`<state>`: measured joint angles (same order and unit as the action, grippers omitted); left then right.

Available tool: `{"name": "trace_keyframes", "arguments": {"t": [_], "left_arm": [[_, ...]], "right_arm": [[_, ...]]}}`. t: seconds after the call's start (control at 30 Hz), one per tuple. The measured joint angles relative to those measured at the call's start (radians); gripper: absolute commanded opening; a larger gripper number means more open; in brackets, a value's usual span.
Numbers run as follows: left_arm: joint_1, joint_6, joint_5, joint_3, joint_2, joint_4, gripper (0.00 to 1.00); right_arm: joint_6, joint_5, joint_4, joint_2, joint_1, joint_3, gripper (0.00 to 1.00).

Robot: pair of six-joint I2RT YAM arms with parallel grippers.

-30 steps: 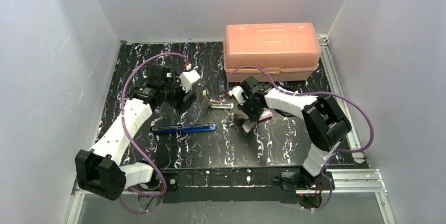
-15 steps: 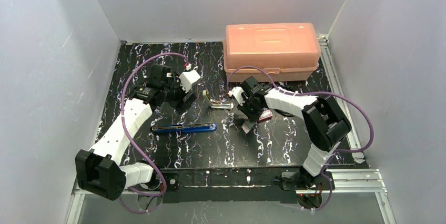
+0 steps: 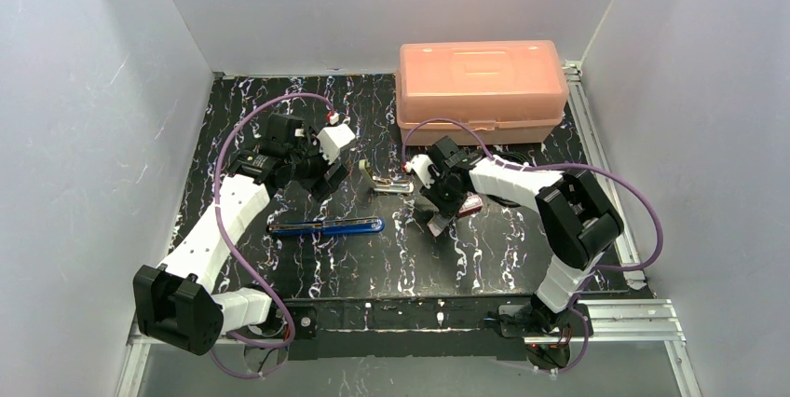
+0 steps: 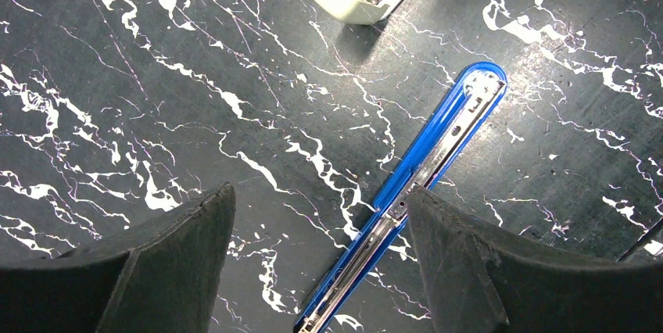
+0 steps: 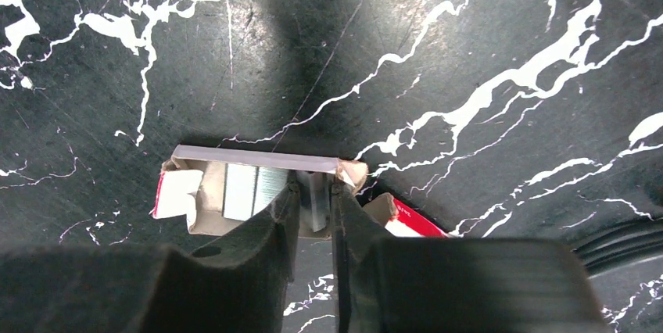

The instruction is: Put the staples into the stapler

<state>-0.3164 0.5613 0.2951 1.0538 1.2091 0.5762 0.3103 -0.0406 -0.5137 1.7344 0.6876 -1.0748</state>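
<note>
From above, we see the stapler (image 3: 326, 226) lying open on the table (image 3: 373, 266), long axis 9 to 3 o'clock, free room toward 6. Left wrist: the left gripper (image 4: 319, 200) stands wide over it. Right wrist: the right gripper (image 5: 315, 191) is narrow, pinching staples (image 5: 317, 208) in the tray (image 5: 258, 159), whose long edge runs 9 to 3

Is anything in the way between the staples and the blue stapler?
Nothing visible. The right gripper pinches the staples in their tray, and only bare table lies from there to the open blue stapler. A small cream tool lies farther back, off that line.
</note>
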Motion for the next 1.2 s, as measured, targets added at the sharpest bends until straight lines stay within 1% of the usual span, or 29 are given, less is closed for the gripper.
{"name": "trace_keyframes", "arguments": {"t": [0.17, 0.4, 0.73, 0.93, 1.2], "left_arm": [[0.000, 0.000, 0.000, 0.000, 0.000, 0.000, 0.79], [0.000, 0.000, 0.000, 0.000, 0.000, 0.000, 0.79], [0.000, 0.001, 0.000, 0.000, 0.000, 0.000, 0.79], [0.000, -0.001, -0.004, 0.000, 0.000, 0.000, 0.79], [0.000, -0.014, -0.018, 0.000, 0.000, -0.005, 0.79]], "right_arm": [[0.000, -0.010, 0.013, -0.004, 0.000, 0.018, 0.29], [0.001, -0.009, 0.021, -0.008, 0.000, 0.024, 0.18], [0.001, -0.012, 0.016, -0.010, 0.000, 0.022, 0.06], [-0.001, -0.023, -0.024, -0.010, 0.000, 0.011, 0.03], [-0.001, -0.028, -0.062, -0.034, 0.000, -0.028, 0.03]]}}
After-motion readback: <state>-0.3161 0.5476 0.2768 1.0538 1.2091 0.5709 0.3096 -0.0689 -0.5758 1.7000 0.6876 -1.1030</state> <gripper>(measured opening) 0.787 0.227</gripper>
